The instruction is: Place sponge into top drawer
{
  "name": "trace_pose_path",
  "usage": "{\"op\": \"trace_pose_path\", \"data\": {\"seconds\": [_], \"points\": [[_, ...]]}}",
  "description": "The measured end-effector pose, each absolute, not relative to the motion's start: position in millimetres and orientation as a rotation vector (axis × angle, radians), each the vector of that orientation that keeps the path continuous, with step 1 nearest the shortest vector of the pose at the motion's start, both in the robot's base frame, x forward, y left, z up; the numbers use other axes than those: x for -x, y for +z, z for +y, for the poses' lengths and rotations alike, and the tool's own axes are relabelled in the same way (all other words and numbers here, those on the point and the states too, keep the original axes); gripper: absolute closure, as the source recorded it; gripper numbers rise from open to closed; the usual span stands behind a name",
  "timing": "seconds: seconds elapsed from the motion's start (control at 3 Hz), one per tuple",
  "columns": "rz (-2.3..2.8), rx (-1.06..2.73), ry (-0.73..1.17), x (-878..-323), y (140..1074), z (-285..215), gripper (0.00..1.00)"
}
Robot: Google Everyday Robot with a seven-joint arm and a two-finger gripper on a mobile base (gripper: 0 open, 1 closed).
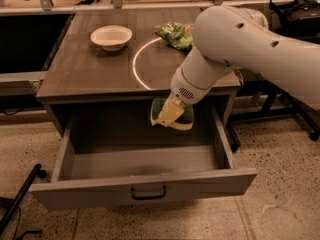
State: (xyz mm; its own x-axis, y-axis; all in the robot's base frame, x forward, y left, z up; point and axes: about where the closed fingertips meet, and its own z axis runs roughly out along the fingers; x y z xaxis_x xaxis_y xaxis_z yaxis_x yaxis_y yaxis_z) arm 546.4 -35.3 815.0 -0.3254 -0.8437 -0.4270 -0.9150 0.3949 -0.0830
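Observation:
My gripper (170,115) hangs from the white arm over the open top drawer (140,186), just in front of the table's front edge. It is shut on the sponge (186,118), whose dark green top and pale yellow foam show on either side of the fingers. The sponge is held inside the drawer's opening, near its back right part, above the drawer floor. The grey drawer is pulled out wide, with its dark bail handle (148,192) on the front panel.
On the tabletop stand a white bowl (111,36) at the back left and a wrinkly green snack bag (175,33) at the back, partly behind the arm. A white ring mark (137,64) lies on the table. A black stand leg (20,196) is at the lower left.

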Motion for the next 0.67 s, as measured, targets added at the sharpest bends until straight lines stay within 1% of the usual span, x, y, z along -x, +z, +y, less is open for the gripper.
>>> {"op": "trace_pose_path", "data": {"seconds": [0.67], "points": [[2.289,1.380,0.288,-538,767,-29,1.00]]}}
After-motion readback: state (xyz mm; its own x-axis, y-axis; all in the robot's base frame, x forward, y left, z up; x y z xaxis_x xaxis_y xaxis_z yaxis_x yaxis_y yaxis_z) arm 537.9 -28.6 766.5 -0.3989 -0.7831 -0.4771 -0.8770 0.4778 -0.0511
